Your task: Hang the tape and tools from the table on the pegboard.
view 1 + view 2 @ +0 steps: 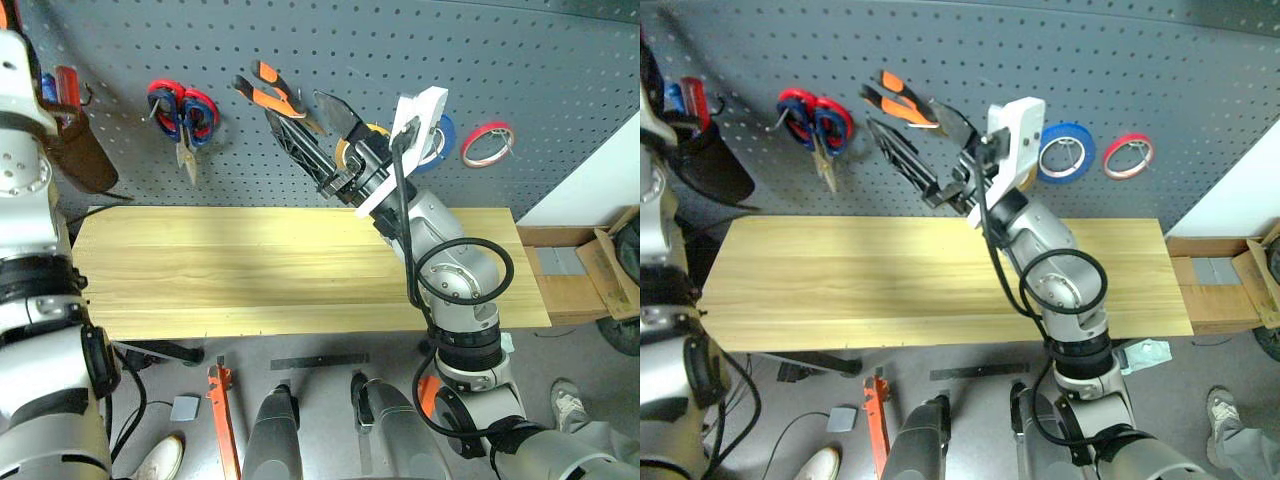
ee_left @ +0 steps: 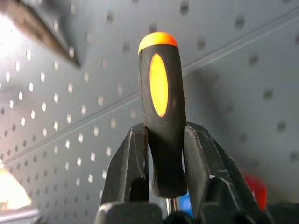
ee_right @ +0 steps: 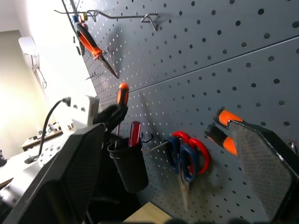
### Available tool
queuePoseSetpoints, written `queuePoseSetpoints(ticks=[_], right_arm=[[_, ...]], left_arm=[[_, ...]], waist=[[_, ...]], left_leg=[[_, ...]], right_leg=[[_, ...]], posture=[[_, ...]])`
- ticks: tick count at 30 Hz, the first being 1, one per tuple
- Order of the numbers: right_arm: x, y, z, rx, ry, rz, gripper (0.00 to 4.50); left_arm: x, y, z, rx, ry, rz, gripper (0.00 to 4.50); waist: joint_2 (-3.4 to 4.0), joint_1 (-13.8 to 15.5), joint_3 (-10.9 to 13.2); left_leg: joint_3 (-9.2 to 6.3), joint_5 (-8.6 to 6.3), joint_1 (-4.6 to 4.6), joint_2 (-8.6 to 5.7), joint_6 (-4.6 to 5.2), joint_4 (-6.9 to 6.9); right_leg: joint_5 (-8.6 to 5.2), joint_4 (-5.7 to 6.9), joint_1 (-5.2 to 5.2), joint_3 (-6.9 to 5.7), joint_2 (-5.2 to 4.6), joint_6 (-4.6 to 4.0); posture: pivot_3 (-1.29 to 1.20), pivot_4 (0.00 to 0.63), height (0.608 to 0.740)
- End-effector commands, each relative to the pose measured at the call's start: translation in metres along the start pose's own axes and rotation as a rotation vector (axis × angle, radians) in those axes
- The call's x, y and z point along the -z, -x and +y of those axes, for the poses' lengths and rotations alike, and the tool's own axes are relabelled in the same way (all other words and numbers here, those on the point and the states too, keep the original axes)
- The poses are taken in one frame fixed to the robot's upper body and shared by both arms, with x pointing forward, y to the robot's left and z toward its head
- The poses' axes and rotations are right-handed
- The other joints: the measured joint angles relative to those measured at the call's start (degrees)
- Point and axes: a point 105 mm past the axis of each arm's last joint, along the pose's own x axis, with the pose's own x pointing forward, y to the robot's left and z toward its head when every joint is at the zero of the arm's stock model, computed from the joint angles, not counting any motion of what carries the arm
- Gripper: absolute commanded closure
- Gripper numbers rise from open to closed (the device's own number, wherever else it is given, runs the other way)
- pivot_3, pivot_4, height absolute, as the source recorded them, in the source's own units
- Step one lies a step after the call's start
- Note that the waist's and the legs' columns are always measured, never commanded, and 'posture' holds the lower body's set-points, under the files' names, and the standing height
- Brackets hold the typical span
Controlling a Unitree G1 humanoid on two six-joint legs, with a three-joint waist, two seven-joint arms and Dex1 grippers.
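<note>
1. The screwdriver (image 2: 161, 116) is clamped at its handle between the closed fingers of the left gripper (image 2: 163, 154), close before the pegboard (image 1: 560, 70).
2. The pliers (image 1: 270, 92) are seen hanging on the pegboard.
3. The right gripper (image 1: 318, 140) is held wide apart, empty, before the pegboard, above the table (image 1: 250, 270).

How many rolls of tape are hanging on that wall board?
3: a red roll farthest right, a blue roll beside it, and a yellow roll next along, mostly behind the robot's right arm. More could be hidden behind that arm.
</note>
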Motion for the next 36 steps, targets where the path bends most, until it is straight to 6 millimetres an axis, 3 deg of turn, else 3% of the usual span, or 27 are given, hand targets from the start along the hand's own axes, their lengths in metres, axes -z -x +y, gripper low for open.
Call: queuePoseSetpoints(ticks=[1,12,23,29,36], right_arm=[[-0.017,-0.001,0.016,-0.068,0.017,-0.067,0.00],[-0.016,-0.003,0.021,-0.103,0.019,-0.065,0.00],[-0.013,-0.001,0.015,-0.072,0.034,-0.047,0.00],[-0.013,-0.002,0.010,-0.053,0.053,-0.045,0.00],[-0.019,0.011,0.009,-0.064,0.109,-0.022,0.00]], left_arm=[[-0.018,0.010,0.031,-0.096,0.005,-0.040,3.82],[0.000,0.030,0.042,-0.106,-0.030,0.041,3.82],[0.000,0.027,0.033,-0.084,-0.011,0.051,0.14],[-0.002,0.029,0.025,-0.067,0.022,0.055,0.04],[-0.029,0.047,0.019,-0.139,0.119,0.034,0.04]], waist=[[0.00,-0.15,0.00],[0.03,-0.81,0.02],[0.03,-0.97,0.02],[0.07,-0.98,0.05],[0.05,-0.93,0.04]], left_leg=[[0.00,0.00,0.00,0.00,0.00,0.00],[0.06,0.04,0.19,-0.02,0.06,0.06],[0.08,0.05,0.21,-0.05,0.07,0.06],[0.08,0.05,0.21,-0.04,0.08,0.05],[0.06,0.05,0.16,-0.06,0.08,0.06]], right_leg=[[0.00,0.01,0.00,0.00,0.00,0.00],[-0.17,0.36,-0.01,0.14,0.05,0.24],[-0.18,0.38,0.00,0.22,0.05,0.26],[-0.19,0.37,-0.01,0.29,0.05,0.27],[-0.20,0.32,0.01,0.42,0.04,0.29]], posture=[[0.04,0.302,0.740],[0.04,0.313,0.740],[0.03,0.316,0.740],[0.03,0.333,0.740],[0.04,0.312,0.740]])
